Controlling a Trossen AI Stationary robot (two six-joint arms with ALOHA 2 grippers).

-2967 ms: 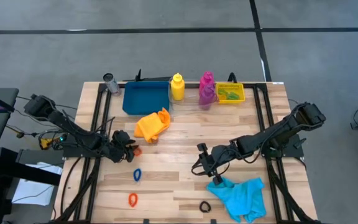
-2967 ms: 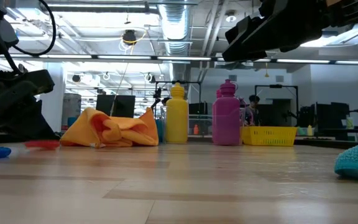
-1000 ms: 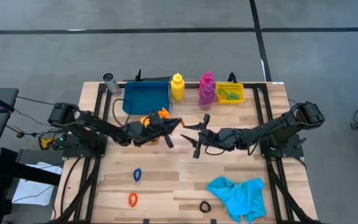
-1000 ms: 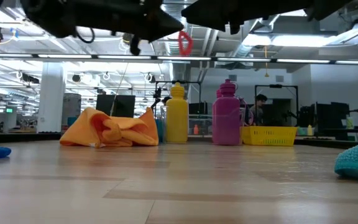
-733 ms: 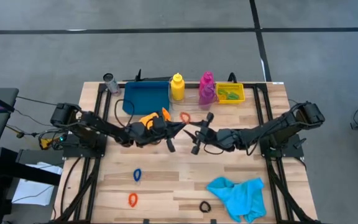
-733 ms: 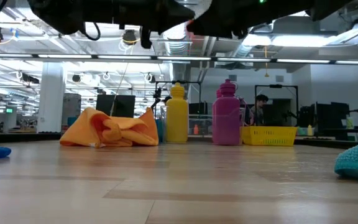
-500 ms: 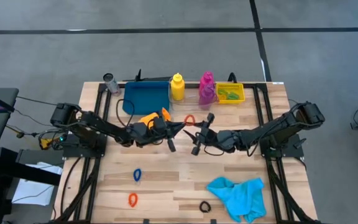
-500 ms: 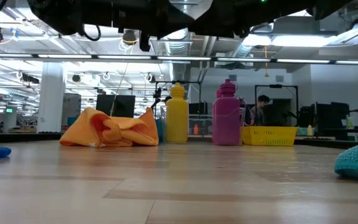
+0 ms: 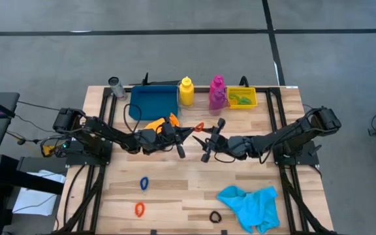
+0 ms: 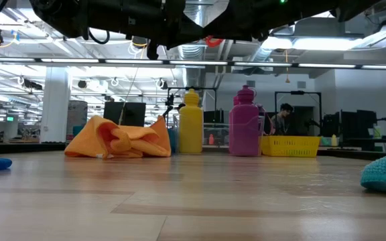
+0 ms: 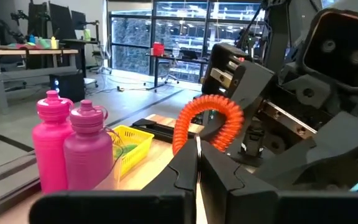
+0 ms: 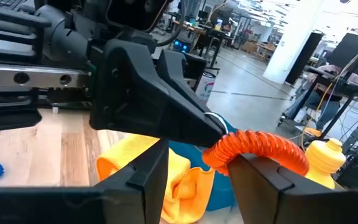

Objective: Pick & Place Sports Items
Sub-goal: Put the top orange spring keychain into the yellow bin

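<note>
A: Above the bench's middle, the orange ring [image 9: 199, 126] hangs pinched in the left gripper [image 9: 189, 129], jaws together on its rim.

B: Looks light, springy, likely to twist. The right gripper [image 9: 209, 138] reaches level toward it, jaws apart either side of the coil's free arc, best taken there.

no readable text, labels, brands, numbers or signs anywhere
</note>
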